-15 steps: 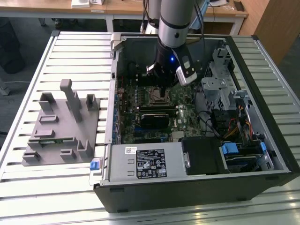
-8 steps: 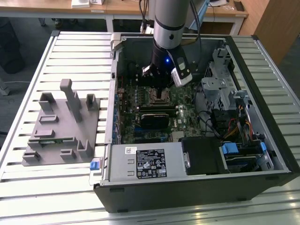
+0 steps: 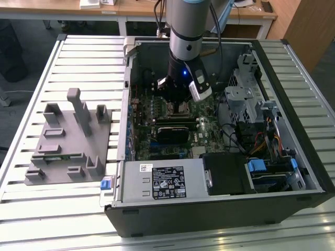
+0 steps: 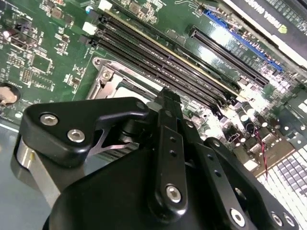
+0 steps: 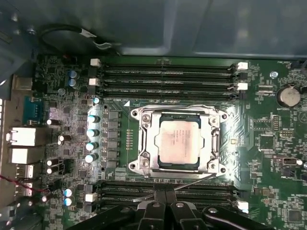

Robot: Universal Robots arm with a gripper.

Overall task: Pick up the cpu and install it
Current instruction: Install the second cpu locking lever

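The cpu (image 5: 178, 143), a flat square chip with a pale silver top, lies inside the metal socket frame (image 5: 143, 143) on the green motherboard (image 5: 268, 143). In the first wrist view my gripper (image 5: 164, 192) is just beside the socket, over the memory slots (image 5: 201, 191). Its black fingers are pressed together with nothing between them. The second wrist view shows the shut gripper (image 4: 168, 98) close above the socket's edge (image 4: 111, 82). In the exterior view the gripper (image 3: 176, 103) hangs low inside the open computer case (image 3: 220, 209), over the board's middle.
A black expansion card (image 3: 172, 133) lies just in front of the socket. A drive cage (image 3: 246, 97) and cables fill the case's right side, a power supply (image 3: 162, 180) its front. A grey fixture plate (image 3: 63, 144) with upright holders sits at the exterior view's left.
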